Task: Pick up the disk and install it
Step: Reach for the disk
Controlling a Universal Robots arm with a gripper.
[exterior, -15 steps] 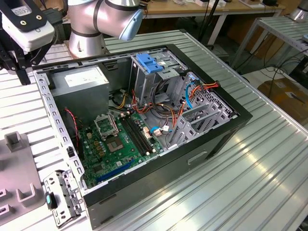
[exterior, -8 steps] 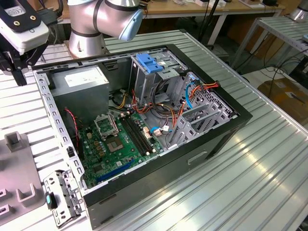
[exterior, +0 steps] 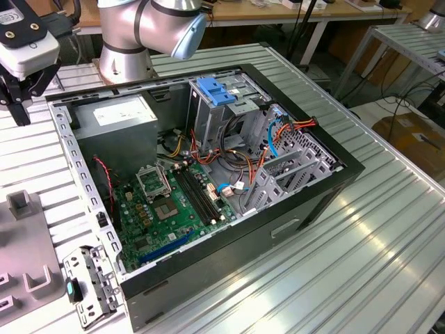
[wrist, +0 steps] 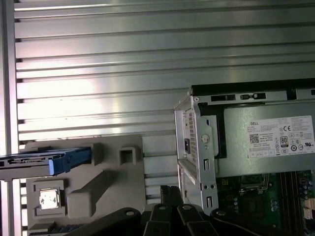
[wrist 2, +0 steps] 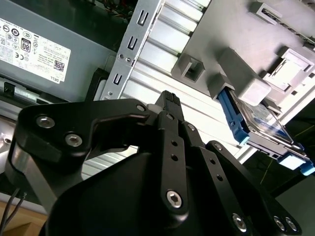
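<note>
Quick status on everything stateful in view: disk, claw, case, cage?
disk: seated in the grey holder, not picked up.
claw: holding nothing.
computer case: lying on its side, side panel off, interior exposed.
drive cage: fitted inside the case, blue handle on top.

silver arm point(exterior: 128, 49), blue cap point(exterior: 189, 35), black screwed claw point(wrist 2: 170, 101)

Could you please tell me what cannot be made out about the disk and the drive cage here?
The disk: edge-on in the first wrist view and cut off by the picture's edge, so its label is hidden.
One end of it: covered by the grey holder and its blocks in the second wrist view.
The drive cage: its inside is hidden by its own walls in the exterior view.
</note>
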